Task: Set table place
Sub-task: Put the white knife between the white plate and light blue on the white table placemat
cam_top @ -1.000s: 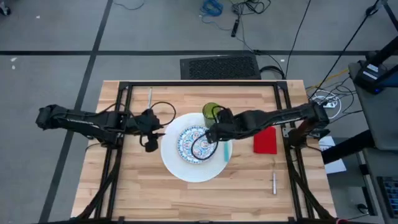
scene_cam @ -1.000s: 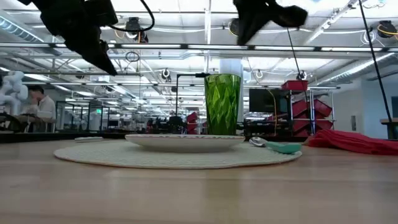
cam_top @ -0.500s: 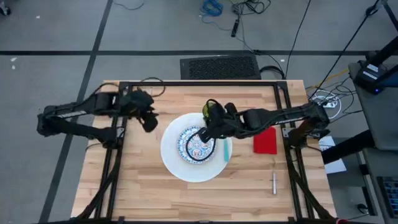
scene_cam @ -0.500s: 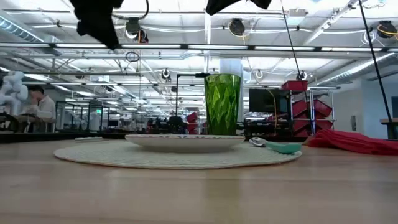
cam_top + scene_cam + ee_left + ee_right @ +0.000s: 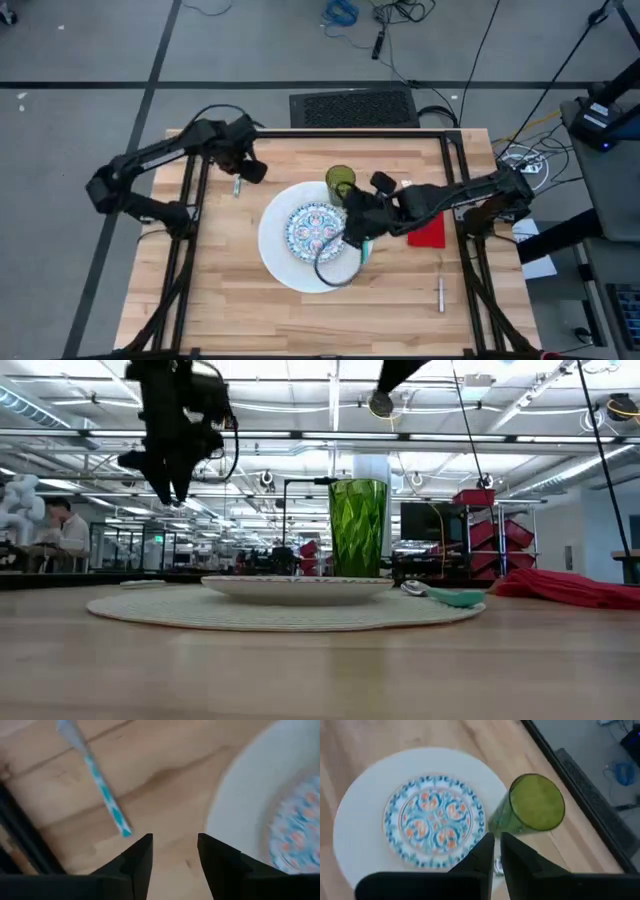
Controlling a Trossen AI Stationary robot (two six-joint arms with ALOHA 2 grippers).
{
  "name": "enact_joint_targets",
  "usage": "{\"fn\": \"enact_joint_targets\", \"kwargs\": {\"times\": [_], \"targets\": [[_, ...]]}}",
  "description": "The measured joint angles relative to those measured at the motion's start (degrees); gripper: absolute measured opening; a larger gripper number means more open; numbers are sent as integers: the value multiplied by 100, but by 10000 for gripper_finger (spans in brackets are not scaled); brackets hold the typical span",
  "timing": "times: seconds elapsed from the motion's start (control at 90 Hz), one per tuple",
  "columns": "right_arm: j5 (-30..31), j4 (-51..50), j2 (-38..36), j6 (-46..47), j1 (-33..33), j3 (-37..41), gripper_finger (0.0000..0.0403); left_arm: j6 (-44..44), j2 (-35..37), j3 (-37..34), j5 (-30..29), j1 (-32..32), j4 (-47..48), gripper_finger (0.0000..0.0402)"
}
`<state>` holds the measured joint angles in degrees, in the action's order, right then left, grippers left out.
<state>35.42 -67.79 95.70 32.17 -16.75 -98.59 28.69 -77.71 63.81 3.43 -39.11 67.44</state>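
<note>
Left pincer [image 5: 172,851], fingers spread and empty, has swung to the table's [image 5: 250,300] far-left corner above teal-patterned cutlery [image 5: 102,795] (likely next pick). Right pincer [image 5: 496,851], nearly pressed together, has pulled back from patterned plate [image 5: 316,229] centred on white plate [image 5: 290,268]

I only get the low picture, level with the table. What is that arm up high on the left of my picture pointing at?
Observer: The left gripper hovers open, just off a utensil with a blue-and-white handle that lies on the wood.
Kid: Does the little plate have a picture on it?
Observer: Yes. The patterned plate has blue and orange swirls, and it sits in the middle of the white plate.
Kid: Where's the other gripper?
Observer: The right gripper is shut and empty, above the white plate's edge next to the green tumbler.
</note>
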Motion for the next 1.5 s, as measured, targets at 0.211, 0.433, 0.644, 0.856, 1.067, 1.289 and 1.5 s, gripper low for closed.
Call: {"fn": "enact_joint_targets", "kwargs": {"times": [0.211,0.433,0.644,0.856,1.067,1.289,1.5], "targets": [[205,-65,-81,-185,-296,0,18,95,-802,0,-190,-501,-7,141],[152,-511,-160,559,-300,0,18,-534,-1431,-3,-349,-891,-244,141],[24,-876,-261,1194,-360,0,18,-693,-1722,-86,-186,-1542,-713,156],[52,-857,-271,1183,-270,0,18,-695,-1788,-207,-59,-1723,-1202,177],[72,-863,-269,1062,-197,0,18,-669,-2039,-466,-58,-1723,-1312,178],[89,-915,-268,1025,-119,0,18,-805,-2145,-699,-363,-1703,-1380,178],[87,-925,-267,1003,-79,0,18,-807,-2128,-841,-273,-1706,-1789,121]]}}
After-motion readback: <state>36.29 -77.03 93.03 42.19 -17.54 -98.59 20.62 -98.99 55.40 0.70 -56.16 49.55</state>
